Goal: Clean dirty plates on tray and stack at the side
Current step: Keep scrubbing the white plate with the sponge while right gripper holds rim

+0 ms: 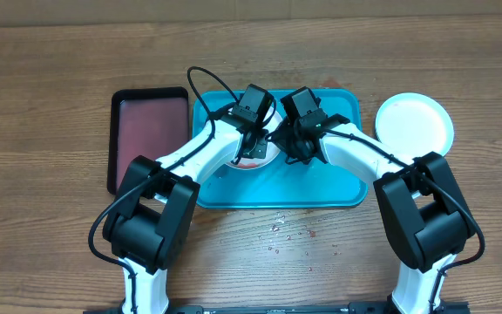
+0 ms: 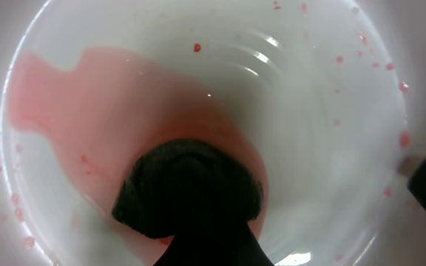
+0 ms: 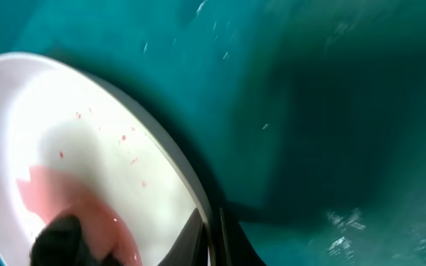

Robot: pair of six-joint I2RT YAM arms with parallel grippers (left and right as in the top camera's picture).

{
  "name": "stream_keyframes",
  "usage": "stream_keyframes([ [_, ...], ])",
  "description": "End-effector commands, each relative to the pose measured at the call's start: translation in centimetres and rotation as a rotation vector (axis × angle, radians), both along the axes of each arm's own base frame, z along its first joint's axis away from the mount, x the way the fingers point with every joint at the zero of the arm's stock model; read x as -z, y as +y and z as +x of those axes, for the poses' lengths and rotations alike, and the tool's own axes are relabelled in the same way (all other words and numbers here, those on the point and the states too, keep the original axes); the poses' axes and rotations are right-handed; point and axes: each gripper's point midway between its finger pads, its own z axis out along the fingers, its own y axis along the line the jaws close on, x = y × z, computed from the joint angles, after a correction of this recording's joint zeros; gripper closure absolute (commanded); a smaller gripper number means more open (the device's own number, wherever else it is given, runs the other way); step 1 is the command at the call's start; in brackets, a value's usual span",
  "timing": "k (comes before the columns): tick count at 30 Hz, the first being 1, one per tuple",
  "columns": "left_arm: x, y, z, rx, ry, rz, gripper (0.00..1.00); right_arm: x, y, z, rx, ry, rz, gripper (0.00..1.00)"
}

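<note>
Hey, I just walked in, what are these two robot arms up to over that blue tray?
Both arms are working on one smeared plate on the turquoise tray. The left gripper presses a dark pad into the pink smear, while the right gripper appears clamped on the plate's rim, steadying it. Much of the smear is not yet wiped. A second white plate, clean-looking, sits on the table right of the tray.

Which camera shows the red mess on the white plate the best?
The left wrist view: the plate fills the picture, with the red smear spread plainly across it. The right wrist view sees the plate side-on with part of the smear. Overhead, the arms cover nearly all of it.
</note>
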Motion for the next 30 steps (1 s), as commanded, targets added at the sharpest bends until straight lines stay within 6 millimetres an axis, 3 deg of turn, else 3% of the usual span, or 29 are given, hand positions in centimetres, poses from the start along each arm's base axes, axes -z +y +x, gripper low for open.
stream_keyframes([
  [1, 4.4, 3.3, -2.8, -0.018, 0.111, 0.161, 0.96, -1.9, 1.9, 0.9, 0.015, -0.028, 0.085, 0.96],
  [12, 4.2, 8.9, -0.7, -0.089, 0.102, 0.220, 0.96, -1.1, 0.5, 0.1, -0.003, 0.000, 0.004, 0.96],
  [19, 3.7, 9.6, 0.2, -0.072, 0.083, 0.239, 0.96, -0.6, -0.5, -0.5, -0.023, 0.018, -0.051, 0.96],
  [23, 3.2, 8.7, 0.8, -0.065, 0.074, 0.200, 0.96, -0.4, -0.8, -0.7, -0.043, 0.021, -0.074, 0.96],
  [30, 3.6, 3.4, -1.2, 0.027, 0.154, 0.003, 0.96, -0.5, -0.6, -0.5, -0.041, 0.010, -0.067, 0.96],
])
